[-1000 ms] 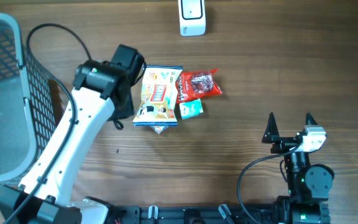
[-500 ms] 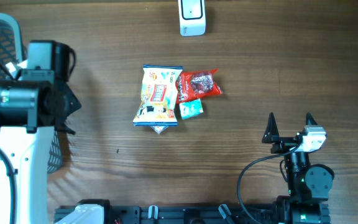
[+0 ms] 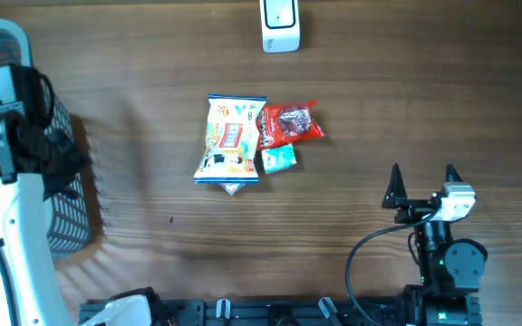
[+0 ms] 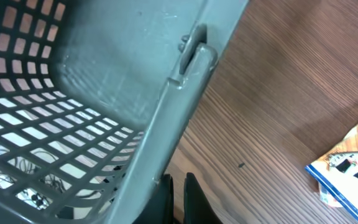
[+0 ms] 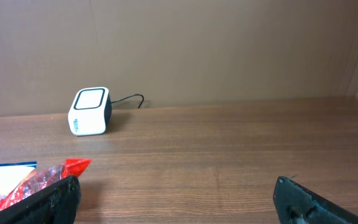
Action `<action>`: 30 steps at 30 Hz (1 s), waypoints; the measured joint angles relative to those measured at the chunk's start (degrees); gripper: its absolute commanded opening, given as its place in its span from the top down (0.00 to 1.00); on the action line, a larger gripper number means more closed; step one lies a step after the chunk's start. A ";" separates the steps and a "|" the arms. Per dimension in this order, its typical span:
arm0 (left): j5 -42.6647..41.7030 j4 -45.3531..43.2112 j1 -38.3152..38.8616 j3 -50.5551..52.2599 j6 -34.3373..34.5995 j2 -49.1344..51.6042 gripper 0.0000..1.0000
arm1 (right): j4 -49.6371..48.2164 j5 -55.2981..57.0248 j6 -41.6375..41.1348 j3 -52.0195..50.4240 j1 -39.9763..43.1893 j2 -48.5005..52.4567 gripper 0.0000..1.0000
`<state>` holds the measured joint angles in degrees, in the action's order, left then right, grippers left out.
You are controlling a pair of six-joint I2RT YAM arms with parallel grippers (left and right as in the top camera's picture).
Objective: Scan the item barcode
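Four items lie together mid-table: a yellow snack bag [image 3: 230,140], a red packet [image 3: 288,122], a small teal packet [image 3: 278,158] and one mostly hidden under the yellow bag. The white scanner [image 3: 280,24] stands at the far edge. My left gripper [image 3: 72,159] is shut on nothing and hovers at the grey basket's [image 3: 65,210] right wall, well left of the items. In the left wrist view its fingers [image 4: 193,198] press together beside the basket rim [image 4: 185,93], with the bag's corner [image 4: 352,169] at the right. My right gripper [image 3: 422,174] stands open at the lower right, holding nothing. From its wrist I see the scanner [image 5: 90,111] and red packet [image 5: 50,177].
The mesh basket fills the table's left edge, and its inside shows no items in the left wrist view. The scanner's cable [image 5: 128,99] trails behind it. Bare wood lies between the items and the right gripper.
My left arm has swung away from the yellow bag to the left and now sits over the basket's edge, its jaws closed with nothing in them. The items and right arm have not moved.
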<state>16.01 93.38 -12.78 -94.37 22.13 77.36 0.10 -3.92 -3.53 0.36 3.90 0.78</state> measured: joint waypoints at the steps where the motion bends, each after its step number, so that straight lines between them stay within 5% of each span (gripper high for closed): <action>1: -0.44 0.11 -0.44 0.02 -0.24 0.00 0.96 | 0.00 0.00 0.00 0.00 0.00 0.00 0.00; 21: 2.78 -14.23 -11.91 6.34 0.28 0.37 0.92 | 0.00 0.00 0.00 0.00 0.00 0.00 0.00; 24: 0.00 -13.73 -9.46 1.31 0.42 0.20 0.73 | 0.02 0.00 0.00 0.00 0.00 0.00 0.00; 25: -2.08 -13.64 -7.87 -1.79 0.68 -0.07 0.37 | 0.00 0.00 0.00 0.00 0.00 0.00 0.00; 26: -5.55 -14.01 -5.20 -6.49 0.70 -1.33 0.12 | 0.02 0.00 0.00 0.00 0.00 0.00 0.00; 27: -7.50 -13.97 -3.63 -8.61 0.68 -2.84 0.02 | 0.02 0.00 0.00 0.00 0.00 0.00 0.00; 30: -15.56 -13.66 0.22 -11.30 1.01 -8.81 0.00 | 0.02 0.00 0.00 0.00 0.00 0.00 0.00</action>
<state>0.45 79.72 -12.56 -105.67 23.14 68.55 0.12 -3.92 -3.53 0.36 3.90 0.78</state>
